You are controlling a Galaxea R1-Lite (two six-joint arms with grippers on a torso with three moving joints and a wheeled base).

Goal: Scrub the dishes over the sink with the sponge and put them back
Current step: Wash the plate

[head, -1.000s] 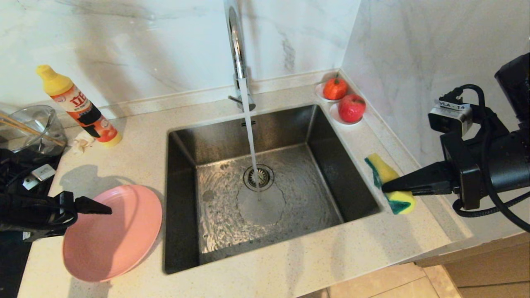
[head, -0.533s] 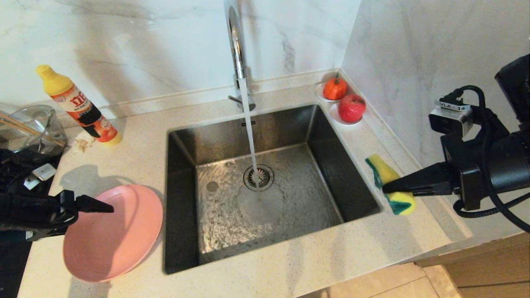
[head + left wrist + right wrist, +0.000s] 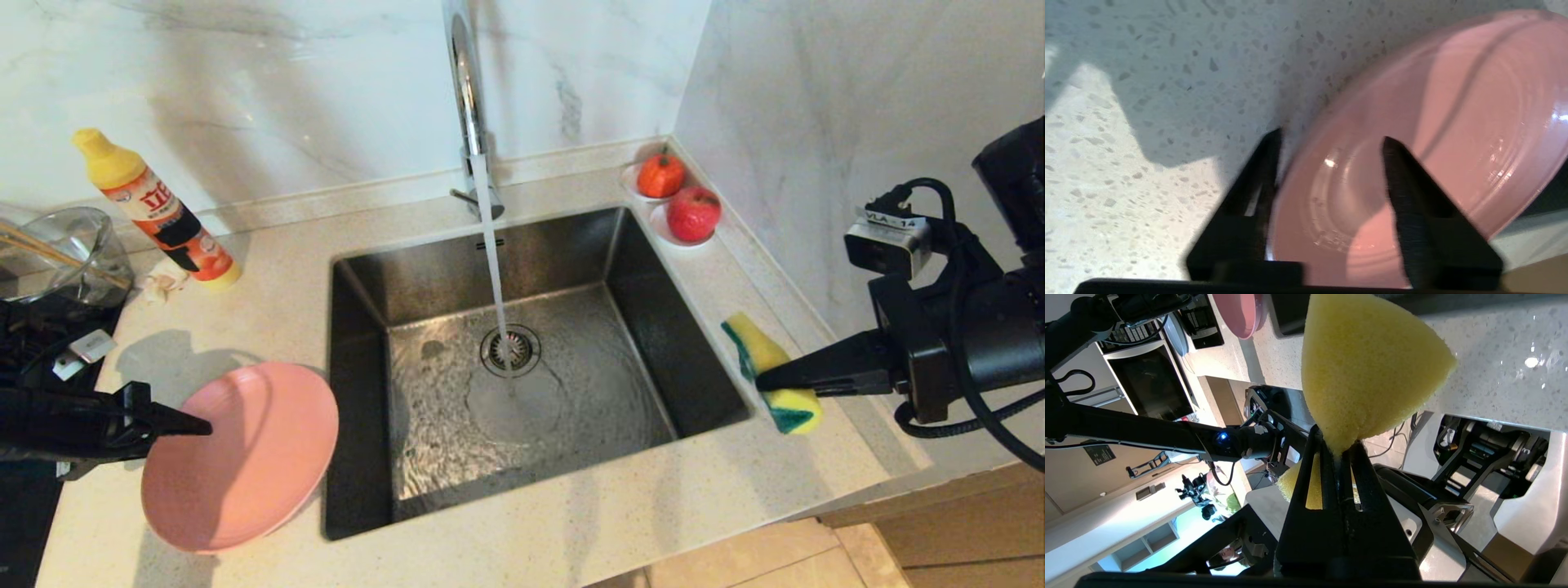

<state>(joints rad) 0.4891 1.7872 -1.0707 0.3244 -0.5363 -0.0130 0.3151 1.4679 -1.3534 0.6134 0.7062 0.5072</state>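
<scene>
While water fills sink (image 3: 620, 269), left claw (image 3: 196, 426) grips plate (image 3: 253, 465); right claw (image 3: 763, 380) pinches sponge (image 3: 763, 351).

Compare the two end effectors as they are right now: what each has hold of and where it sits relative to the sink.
The left end effector straddles the rim of the pink plate, tilted up off the counter left of the sink; the right end effector pinches the yellow sponge above the counter on the sink's right.
The left end effector's fingers stand apart with the plate's rim between them; the right's are squeezed tight on the sponge.
Both point inward toward the sink.
</scene>
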